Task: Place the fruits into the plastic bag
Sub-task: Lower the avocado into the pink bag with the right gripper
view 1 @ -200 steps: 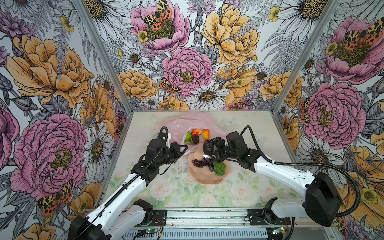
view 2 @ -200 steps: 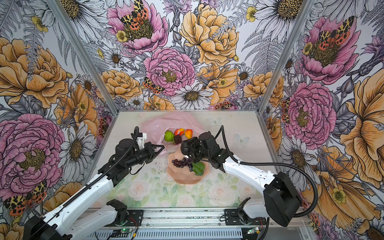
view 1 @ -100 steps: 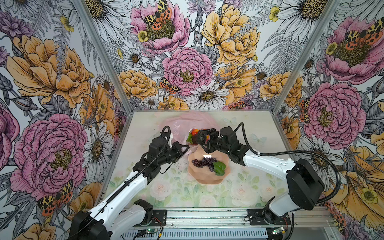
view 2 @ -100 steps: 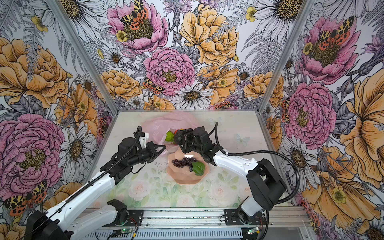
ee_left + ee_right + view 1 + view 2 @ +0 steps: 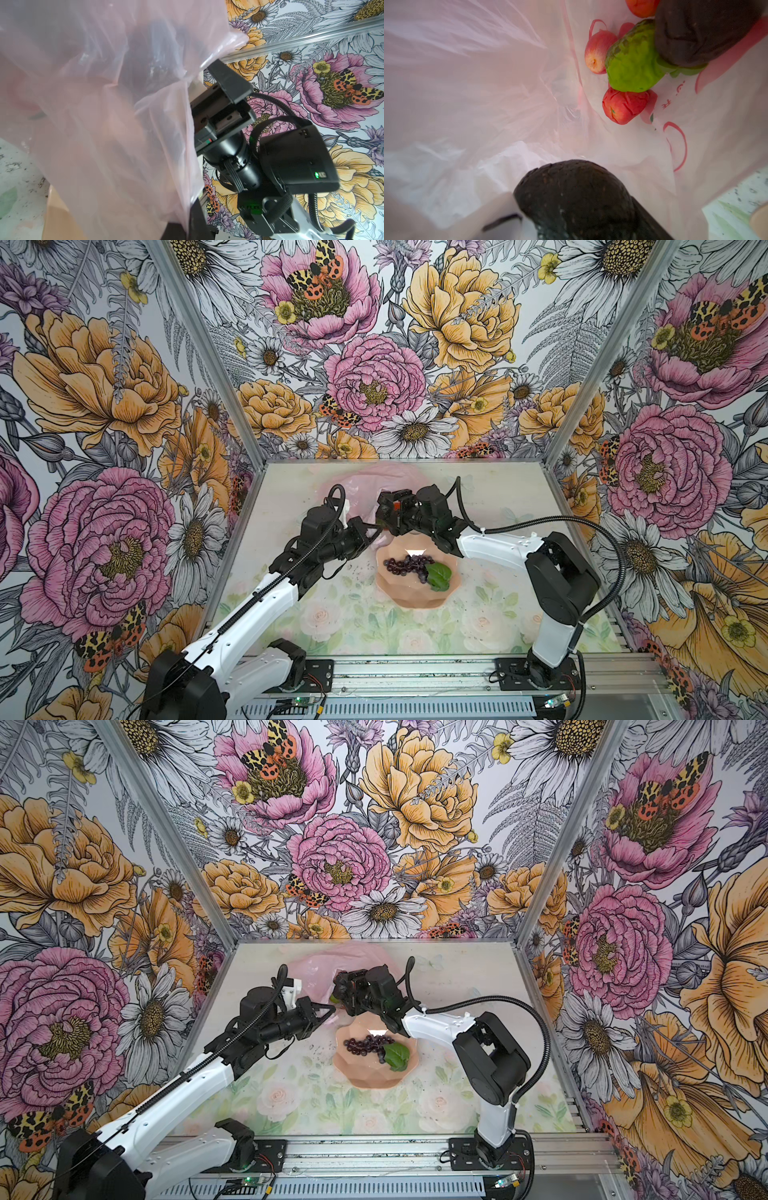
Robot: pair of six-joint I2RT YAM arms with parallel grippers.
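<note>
Nearest, purple grapes (image 5: 405, 564) lying in the peach bowl (image 5: 415, 597) on the surface (image 5: 332, 614). Beyond, left end effector (image 5: 376, 527) pinched shut on the rim of the plastic bag (image 5: 361, 489); right end effector (image 5: 385, 510) clamped on a dark avocado (image 5: 577, 197) inside its mouth. Deeper, red apples (image 5: 625, 108) touching a bumpy green fruit (image 5: 631, 62).

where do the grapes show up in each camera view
top view: grapes lie in the peach bowl, mid-table
top view: grapes in the peach bowl, mid-table
left wrist: not in it
right wrist: not in it
shared landmark: the pink plastic bag, seen in all four
</note>
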